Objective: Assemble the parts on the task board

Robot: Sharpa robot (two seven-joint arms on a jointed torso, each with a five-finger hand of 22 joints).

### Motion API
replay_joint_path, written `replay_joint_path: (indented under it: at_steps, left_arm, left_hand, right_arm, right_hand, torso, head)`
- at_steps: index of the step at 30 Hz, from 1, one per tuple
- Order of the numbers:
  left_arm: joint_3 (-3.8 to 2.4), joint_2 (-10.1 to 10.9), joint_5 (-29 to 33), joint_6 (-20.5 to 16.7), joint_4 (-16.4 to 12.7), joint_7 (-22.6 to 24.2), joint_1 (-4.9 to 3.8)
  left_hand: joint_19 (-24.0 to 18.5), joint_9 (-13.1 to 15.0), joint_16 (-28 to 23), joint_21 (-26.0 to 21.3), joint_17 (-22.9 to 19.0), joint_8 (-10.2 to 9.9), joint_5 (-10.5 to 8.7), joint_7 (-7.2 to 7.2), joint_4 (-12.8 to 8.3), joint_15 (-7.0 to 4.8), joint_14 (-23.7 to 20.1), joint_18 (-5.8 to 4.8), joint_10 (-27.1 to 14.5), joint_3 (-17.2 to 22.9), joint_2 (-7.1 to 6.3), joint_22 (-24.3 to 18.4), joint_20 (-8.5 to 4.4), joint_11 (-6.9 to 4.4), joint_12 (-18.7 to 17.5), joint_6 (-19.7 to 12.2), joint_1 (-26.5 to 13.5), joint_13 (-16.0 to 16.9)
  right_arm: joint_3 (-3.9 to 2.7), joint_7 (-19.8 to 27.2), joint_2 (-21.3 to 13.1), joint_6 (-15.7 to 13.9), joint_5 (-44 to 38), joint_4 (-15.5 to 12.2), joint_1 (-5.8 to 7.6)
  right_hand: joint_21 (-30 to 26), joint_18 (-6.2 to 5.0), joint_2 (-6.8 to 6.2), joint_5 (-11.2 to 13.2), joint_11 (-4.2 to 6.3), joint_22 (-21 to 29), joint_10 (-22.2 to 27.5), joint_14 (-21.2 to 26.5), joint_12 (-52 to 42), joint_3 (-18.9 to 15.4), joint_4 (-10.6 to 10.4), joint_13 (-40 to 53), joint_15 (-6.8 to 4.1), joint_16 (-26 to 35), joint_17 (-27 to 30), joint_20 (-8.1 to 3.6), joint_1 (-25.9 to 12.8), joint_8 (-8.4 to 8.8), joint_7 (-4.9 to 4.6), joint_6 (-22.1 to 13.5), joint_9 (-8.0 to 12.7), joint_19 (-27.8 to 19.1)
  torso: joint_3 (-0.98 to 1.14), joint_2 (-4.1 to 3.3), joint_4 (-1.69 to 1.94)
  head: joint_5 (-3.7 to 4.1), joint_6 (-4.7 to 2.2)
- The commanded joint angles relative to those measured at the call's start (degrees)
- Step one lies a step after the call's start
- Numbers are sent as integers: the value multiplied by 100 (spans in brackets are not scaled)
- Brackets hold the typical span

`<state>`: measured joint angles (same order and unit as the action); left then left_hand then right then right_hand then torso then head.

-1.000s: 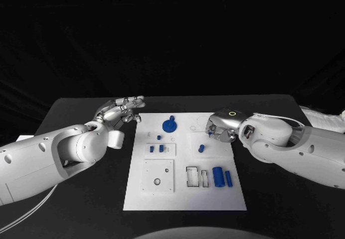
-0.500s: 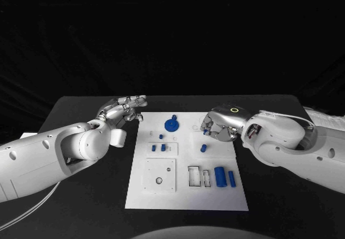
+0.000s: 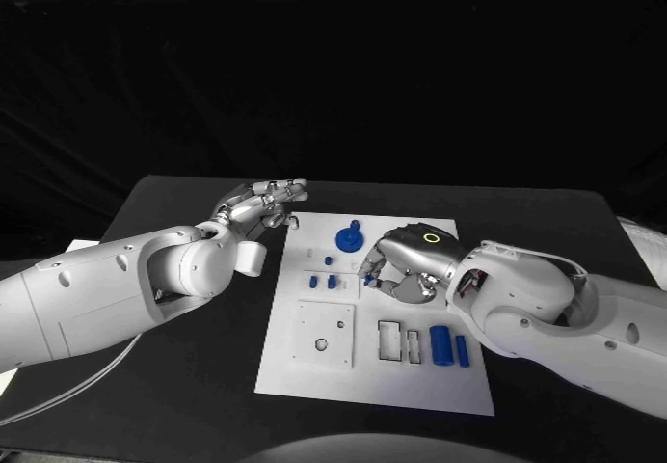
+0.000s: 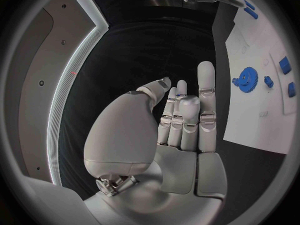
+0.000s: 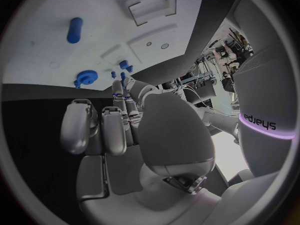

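Right hand (image 3: pixel 403 265): hunched over the task board (image 3: pixel 285 371) at about 1 o'clock from its middle, fingers curled down toward the surface. There's a bit of blue by the fingertips, a small part it's pinching.
Left hand (image 3: pixel 257 207): flat and empty, fingers stretched out, over the black table (image 3: pixel 167 203) just off the board's 11 o'clock corner.
Step in hand: looks like the right hand is working a small blue part near the middle of the board, already picked up and being carried across. That's my guess.
Next move: needs the fingertip pinch held, then lining the piece up with its socket. Small part and big fingers, so it'll be fiddly.
Blue gear (image 3: pixel 349 238): already sitting at the board's 12 o'clock, just beside the right hand's fingertips. It's the easiest thing to bump.
Two short blue pegs (image 3: pixel 323 283): standing at roughly 10 o'clock from the centre, near the hand but apart from it.
Two blue cylinders (image 3: pixel 449 347): at 4 o'clock, lying side by side next to the white slot frames (image 3: pixel 399 340).
Square plate (image 3: pixel 323 335): at 8 o'clock with a hole in it, nothing in the hole as far as I can see.
In the way: the right arm itself hides the 2 o'clock side of the board, so no idea what's under there.
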<state>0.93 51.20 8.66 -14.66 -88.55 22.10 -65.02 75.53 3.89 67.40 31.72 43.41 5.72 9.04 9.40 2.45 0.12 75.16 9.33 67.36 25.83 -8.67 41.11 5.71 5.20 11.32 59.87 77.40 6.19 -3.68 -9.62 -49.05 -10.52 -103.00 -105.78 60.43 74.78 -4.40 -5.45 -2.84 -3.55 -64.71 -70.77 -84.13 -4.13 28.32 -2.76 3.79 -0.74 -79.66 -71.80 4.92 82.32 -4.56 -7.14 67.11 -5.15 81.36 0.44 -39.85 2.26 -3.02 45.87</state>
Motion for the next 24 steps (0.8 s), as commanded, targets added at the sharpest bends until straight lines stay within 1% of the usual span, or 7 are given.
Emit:
replay_joint_path:
  at_steps: [1, 3, 5, 11, 14, 18, 24]
  left_arm:
    - [-3, -24, 2, 133, -3, 20, -1]
    - [-3, -31, 2, 144, -3, 20, -1]
    - [-3, -33, 2, 155, -7, 21, -1]
    - [-3, -22, 2, 163, -13, 25, -1]
    - [-3, -21, 2, 169, -12, 23, -1]
    - [-3, -25, 2, 174, -11, 21, -1]
    - [-3, -22, 2, 172, -11, 11, -1]
  left_hand:
    - [-26, -8, -26, -38, -5, 0, 40, 41, -11, 11, -40, 98, -51, -15, 45, -10, -7, 1, 37, -18, 0, 7]
    - [-26, -8, -26, -38, -5, 0, 40, 41, -11, 11, -40, 98, -51, -15, 45, -10, -7, 1, 37, -18, 0, 7]
    - [-29, -8, -31, -41, -16, -1, 40, 43, -14, 13, -46, 98, -58, -18, 47, -12, -6, 3, 42, -22, -1, 8]
    - [-29, -8, -31, -41, -16, -1, 40, 43, -14, 13, -46, 98, -58, -18, 47, -12, -6, 3, 42, -22, -1, 8]
    - [-30, -8, -30, -43, -17, -1, 39, 44, -17, 14, -49, 98, -62, -22, 45, -13, -5, 4, 47, -24, -3, 9]
    - [-30, -8, -30, -43, -17, -1, 39, 44, -17, 14, -49, 98, -62, -22, 45, -13, -5, 4, 47, -24, -3, 9]
    - [-30, -8, -30, -43, -17, -1, 39, 44, -17, 14, -49, 98, -62, -22, 45, -13, -5, 4, 47, -24, -3, 9]
  right_arm:
    - [6, 176, 136, -11, -48, 89, -147]
    - [9, 208, 229, 30, -40, 150, -252]
    - [16, 242, 328, 76, -21, 228, -356]
    - [32, 326, 551, 134, -5, 386, -604]
    - [40, 358, 625, 148, -36, 446, -669]
    - [63, 386, 698, 161, -72, 535, -713]
    - [74, 402, 739, 158, -122, 624, -741]
  right_hand:
    - [32, -60, 8, -32, -14, 4, -20, -284, 36, 40, 5, 4, -35, -24, -4, -5, -48, 8, -24, 20, -5, 28]
    - [29, -60, 7, -33, -15, 8, -18, -283, 38, 42, 7, 3, -35, -22, -2, -5, -49, 10, -26, 19, -5, 27]
    - [28, -61, 6, -34, -17, 11, -16, -282, 39, 44, 9, 3, -35, -19, 5, -6, -51, 11, -28, 17, -4, 26]
    - [25, -61, 4, -38, -20, 15, -10, -282, 43, 50, 16, 2, -33, -21, 2, -7, -55, 17, -32, 11, -4, 25]
    - [24, -62, 6, -43, -23, 19, -5, -282, 47, 60, 26, 1, -31, -21, 5, -7, -54, 21, -36, 6, -3, 23]
    - [23, -62, 5, -45, -25, 19, -1, -281, 49, 63, 31, 0, -30, -20, 7, -7, -55, 24, -38, 3, -3, 23]
    - [22, -62, 9, -69, -31, 22, 10, -281, 53, 83, 49, -1, -26, -24, 3, -6, -60, 33, -45, -7, -3, 22]
  torso:
    - [4, -10, 2]
    - [4, -9, 9]
    - [-1, -7, 3]
    - [0, -11, -1]
    - [1, -11, 3]
    - [-6, -1, 1]
    - [1, -6, -3]
  head:
    - [-160, 49]
    - [-202, 69]
    - [-252, 87]
    - [-323, 137]
    - [-346, 168]
    - [-365, 193]
    - [-395, 222]
